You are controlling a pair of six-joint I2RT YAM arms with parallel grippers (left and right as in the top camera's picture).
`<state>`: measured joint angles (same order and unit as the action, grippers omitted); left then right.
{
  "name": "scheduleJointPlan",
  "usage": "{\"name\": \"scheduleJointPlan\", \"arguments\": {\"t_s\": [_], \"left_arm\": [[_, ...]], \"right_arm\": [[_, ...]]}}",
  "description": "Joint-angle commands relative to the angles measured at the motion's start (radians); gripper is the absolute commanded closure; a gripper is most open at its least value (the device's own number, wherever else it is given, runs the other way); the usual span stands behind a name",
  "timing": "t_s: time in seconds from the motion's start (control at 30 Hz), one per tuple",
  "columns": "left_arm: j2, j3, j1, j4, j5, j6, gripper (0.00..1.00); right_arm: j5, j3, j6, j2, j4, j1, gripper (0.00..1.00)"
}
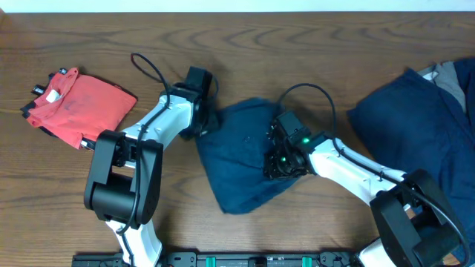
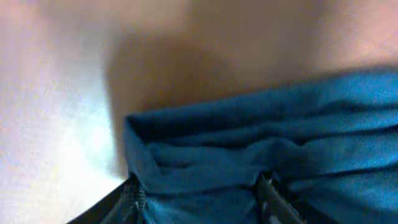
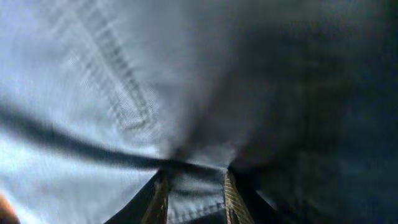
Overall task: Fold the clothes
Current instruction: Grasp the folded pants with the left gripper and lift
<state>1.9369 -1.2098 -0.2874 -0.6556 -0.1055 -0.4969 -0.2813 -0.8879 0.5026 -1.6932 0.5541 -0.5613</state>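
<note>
The navy shorts (image 1: 241,152) lie crumpled in the middle of the table. My left gripper (image 1: 205,119) is at their upper left edge. In the left wrist view its fingers (image 2: 202,199) are part open around a bunched fold of the blue cloth (image 2: 249,143). My right gripper (image 1: 280,159) is on the right part of the shorts. In the right wrist view its fingers (image 3: 196,196) are part open over a hemmed edge of the cloth (image 3: 124,93), which fills the view. More navy clothes (image 1: 423,119) are piled at the right edge.
A folded red garment (image 1: 78,104) lies at the far left. A grey garment (image 1: 445,74) pokes out of the pile at the right. The table (image 1: 334,44) is brown wood.
</note>
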Motion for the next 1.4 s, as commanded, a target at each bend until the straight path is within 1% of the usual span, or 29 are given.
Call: {"name": "scheduleJointPlan", "arguments": {"t_s": [0.0, 0.07, 0.1, 0.13, 0.17, 0.23, 0.33, 0.47, 0.5, 0.53, 0.57, 0.6, 0.7, 0.83, 1.07, 1.13, 1.27, 1.3, 1.37], "left_arm": [[0.042, 0.047, -0.003, -0.163, -0.045, 0.002, 0.42], [0.042, 0.047, -0.003, -0.249, -0.129, 0.002, 0.42], [0.042, 0.047, -0.004, -0.280, -0.189, 0.002, 0.42], [0.042, 0.047, -0.005, -0.299, -0.238, 0.003, 0.42], [0.041, 0.046, -0.005, -0.310, -0.282, 0.003, 0.42], [0.030, 0.046, -0.005, -0.319, -0.343, 0.003, 0.42], [-0.026, 0.046, -0.003, -0.299, -0.350, 0.003, 0.41], [-0.116, 0.046, -0.003, -0.207, -0.343, 0.003, 0.36], [-0.140, 0.046, -0.003, -0.172, -0.342, 0.003, 0.33], [-0.160, 0.046, -0.003, -0.142, -0.336, 0.004, 0.27], [-0.180, 0.046, -0.003, -0.112, -0.314, 0.004, 0.09], [-0.191, 0.046, -0.003, -0.092, -0.296, 0.004, 0.03], [-0.205, 0.046, -0.003, -0.002, -0.277, 0.019, 0.02], [-0.172, 0.047, -0.003, 0.053, -0.272, 0.109, 0.02], [-0.031, 0.047, -0.004, 0.107, -0.269, 0.107, 0.02], [0.003, 0.047, -0.006, 0.128, -0.295, 0.107, 0.02], [0.046, 0.047, -0.022, 0.160, -0.464, 0.108, 0.01], [0.050, 0.047, -0.031, 0.168, -0.500, 0.117, 0.02], [0.051, 0.047, -0.051, 0.177, -0.515, 0.131, 0.06]], "right_arm": [[0.324, 0.017, 0.030, -0.035, -0.004, 0.096, 0.69], [0.438, -0.006, -0.023, -0.035, -0.048, 0.154, 0.66], [0.458, -0.024, -0.079, -0.035, -0.086, 0.184, 0.63], [0.452, -0.042, -0.129, -0.035, -0.116, 0.206, 0.59], [0.425, -0.067, -0.185, -0.035, -0.139, 0.227, 0.57], [0.373, -0.121, -0.250, -0.035, -0.136, 0.251, 0.55], [0.328, -0.192, -0.257, -0.035, -0.076, 0.254, 0.54], [0.325, -0.198, -0.256, -0.035, -0.034, 0.235, 0.53], [0.325, -0.195, -0.256, -0.035, -0.020, 0.231, 0.53], [0.325, -0.195, -0.256, -0.035, -0.007, 0.227, 0.52], [0.325, -0.195, -0.256, -0.035, 0.007, 0.224, 0.52], [0.325, -0.195, -0.257, -0.035, 0.016, 0.221, 0.52], [0.325, -0.195, -0.256, -0.035, 0.041, 0.220, 0.51], [0.325, -0.195, -0.253, -0.035, 0.047, 0.220, 0.51], [0.321, -0.195, -0.245, -0.035, 0.057, 0.220, 0.50], [0.316, -0.195, -0.245, -0.035, 0.061, 0.220, 0.50], [0.315, -0.195, -0.245, -0.035, 0.065, 0.220, 0.50], [0.314, -0.195, -0.245, -0.035, 0.064, 0.220, 0.50], [0.315, -0.195, -0.240, -0.035, 0.061, 0.220, 0.50]]}}
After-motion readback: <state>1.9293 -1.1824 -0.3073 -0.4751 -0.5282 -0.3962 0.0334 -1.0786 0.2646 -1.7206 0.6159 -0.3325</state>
